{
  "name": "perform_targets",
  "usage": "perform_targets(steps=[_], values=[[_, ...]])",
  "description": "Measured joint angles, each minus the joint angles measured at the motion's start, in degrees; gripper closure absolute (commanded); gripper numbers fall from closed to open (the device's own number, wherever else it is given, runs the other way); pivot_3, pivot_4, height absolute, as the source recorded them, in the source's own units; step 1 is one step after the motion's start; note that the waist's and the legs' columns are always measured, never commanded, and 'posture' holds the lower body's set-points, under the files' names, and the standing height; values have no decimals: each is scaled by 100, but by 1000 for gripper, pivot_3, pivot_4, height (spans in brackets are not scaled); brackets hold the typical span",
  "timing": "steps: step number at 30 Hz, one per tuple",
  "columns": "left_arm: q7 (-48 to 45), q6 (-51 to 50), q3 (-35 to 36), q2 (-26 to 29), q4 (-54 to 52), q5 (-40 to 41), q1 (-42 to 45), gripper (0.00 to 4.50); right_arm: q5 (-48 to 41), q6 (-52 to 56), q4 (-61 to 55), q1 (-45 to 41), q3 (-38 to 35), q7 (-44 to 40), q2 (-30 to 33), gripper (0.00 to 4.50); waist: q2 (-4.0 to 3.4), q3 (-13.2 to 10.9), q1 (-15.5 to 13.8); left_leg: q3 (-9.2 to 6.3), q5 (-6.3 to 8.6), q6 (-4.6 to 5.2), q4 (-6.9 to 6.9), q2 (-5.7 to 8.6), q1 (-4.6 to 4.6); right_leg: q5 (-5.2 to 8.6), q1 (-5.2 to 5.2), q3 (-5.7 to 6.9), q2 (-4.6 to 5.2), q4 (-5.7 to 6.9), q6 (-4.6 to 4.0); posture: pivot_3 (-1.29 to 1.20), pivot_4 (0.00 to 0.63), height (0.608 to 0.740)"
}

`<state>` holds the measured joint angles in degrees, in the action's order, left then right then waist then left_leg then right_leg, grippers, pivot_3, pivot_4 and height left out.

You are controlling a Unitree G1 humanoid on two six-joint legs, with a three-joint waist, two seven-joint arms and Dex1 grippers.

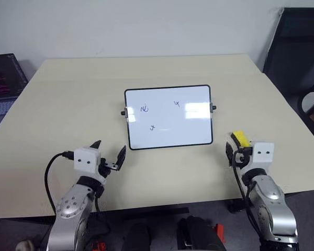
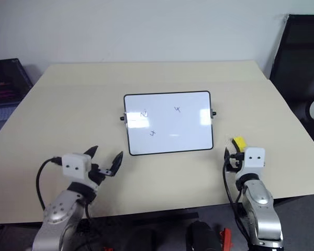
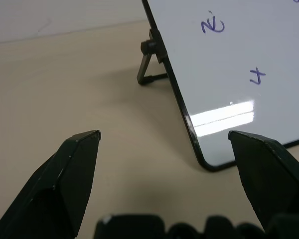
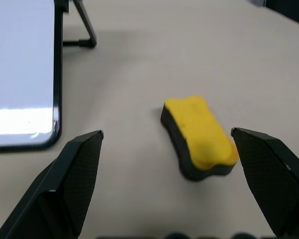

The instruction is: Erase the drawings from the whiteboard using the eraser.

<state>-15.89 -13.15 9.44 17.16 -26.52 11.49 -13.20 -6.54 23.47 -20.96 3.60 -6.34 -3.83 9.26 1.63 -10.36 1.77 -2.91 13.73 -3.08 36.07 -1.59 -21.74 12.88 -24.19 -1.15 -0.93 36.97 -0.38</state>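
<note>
Laptop (image 1: 4, 78) at far left edge, partly off the table (image 1: 68, 94)

Left gripper (image 1: 109, 151) low over the near table edge, pointing roughly level toward the board's near left corner; fingers spread wide, nothing between them. In the left wrist view the board's corner sits just beyond the fingertips, not touching

Whiteboard (image 1: 188, 130) centre of table, propped tilted on small fold-out legs, black frame, knobs on short sides. All 3 drawings (image 1: 144, 109) intact: 1 at left, 1 upper middle, 1 lower left of centre. No smearing or wiped patch visible

Eraser (image 4: 199, 134) lies flat on the table, yellow face up, dark base down, right of the whiteboard's near right corner and apart from it

Right gripper (image 4: 167, 139) points level along the table, fingers wide apart, eraser ahead between the 2 fingertips but nearer 1 of them; no contact visible

Dark chair (image 1: 298, 47) beyond the far right corner

Progress, as judged: nothing erased yet, eraser not picked up. Left to do: close on eraser, lift, carry to board, wipe 3 marks. Board stands on legs, so pressure may push it back; left gripper looks placed to steady it
</note>
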Motion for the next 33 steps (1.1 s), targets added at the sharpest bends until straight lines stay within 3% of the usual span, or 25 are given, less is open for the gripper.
perform_targets(steps=[11,24,33], values=[[73,-148,217,65,-201,4,-65,0,-10,56,23,-138,101,-124,-62,29,0,0,2,-1,0,0,2,-1,3,2,0,9,0,-2,-3,0,150,740],[15,-121,-193,51,89,-117,1172,0,-48,-113,350,-441,-216,-240,202,29,2,1,4,3,-1,1,0,4,-2,-1,4,7,0,5,2,0,150,740],[-178,134,-388,40,651,-123,1583,0,-51,-149,392,-517,-383,-191,250,29,1,2,-8,0,-1,1,5,7,0,-13,4,9,-3,5,22,0,150,740]])
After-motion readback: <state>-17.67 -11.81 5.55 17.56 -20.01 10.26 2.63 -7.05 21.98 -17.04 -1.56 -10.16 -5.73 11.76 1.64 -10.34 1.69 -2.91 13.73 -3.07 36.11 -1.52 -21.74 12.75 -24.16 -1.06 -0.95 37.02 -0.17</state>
